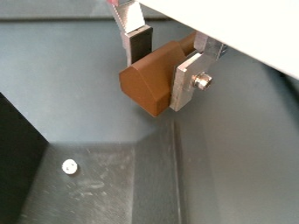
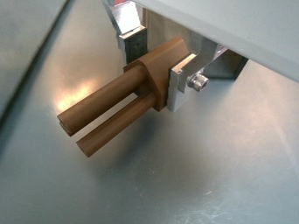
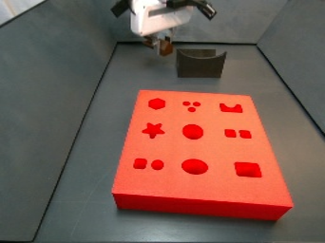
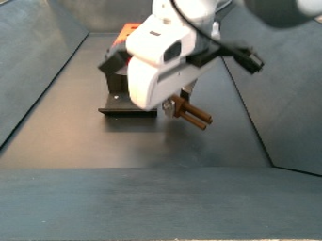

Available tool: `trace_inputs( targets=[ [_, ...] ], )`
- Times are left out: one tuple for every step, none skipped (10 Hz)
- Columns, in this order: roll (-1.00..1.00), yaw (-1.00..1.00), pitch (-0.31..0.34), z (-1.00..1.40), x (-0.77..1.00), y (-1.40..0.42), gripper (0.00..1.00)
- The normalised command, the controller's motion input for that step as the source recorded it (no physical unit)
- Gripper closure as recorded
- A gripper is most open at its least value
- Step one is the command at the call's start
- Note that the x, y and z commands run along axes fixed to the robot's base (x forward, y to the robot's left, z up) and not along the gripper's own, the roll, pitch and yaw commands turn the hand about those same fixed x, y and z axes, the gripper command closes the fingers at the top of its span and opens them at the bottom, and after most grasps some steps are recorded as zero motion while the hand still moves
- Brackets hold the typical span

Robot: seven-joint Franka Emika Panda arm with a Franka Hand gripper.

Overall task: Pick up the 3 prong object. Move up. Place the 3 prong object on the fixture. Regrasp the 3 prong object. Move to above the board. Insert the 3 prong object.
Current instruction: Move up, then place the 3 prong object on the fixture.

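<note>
The large flat bright red recessed board (image 3: 197, 152) lies away from the gripper (image 1: 163, 63), beside the dark grey notched fixture (image 3: 200, 63), clamping the small brown wooden 3 prong object (image 2: 117, 112), which could twist loose before seating.

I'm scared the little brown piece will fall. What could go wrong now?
The gripper is shut on the 3 prong object, in the air beside the fixture.

1. It grips only the blocky end; the prongs stick far out, so a bump might twist the piece.
2. The fixture is close. The prongs could knock its wall instead of settling in the notch.
3. If it slips, it may drop onto the grey floor.
</note>
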Motion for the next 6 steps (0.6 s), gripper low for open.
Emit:
trace_inputs(
  targets=[
    [-0.02, 0.02, 0.014, 0.35, -0.03, -0.01, 1.0],
    [-0.03, 0.02, 0.016, 0.24, -0.03, -0.01, 1.0],
    [0.0, 0.0, 0.0, 1.0, 0.0, 0.0, 1.0],
    [-0.01, 0.0, 0.021, 1.0, -0.01, 0.0, 1.0],
    [-0.01, 0.0, 0.025, 1.0, -0.01, 0.0, 1.0],
    [-0.02, 0.01, 0.019, 1.0, -0.02, -0.01, 1.0]
  ],
)
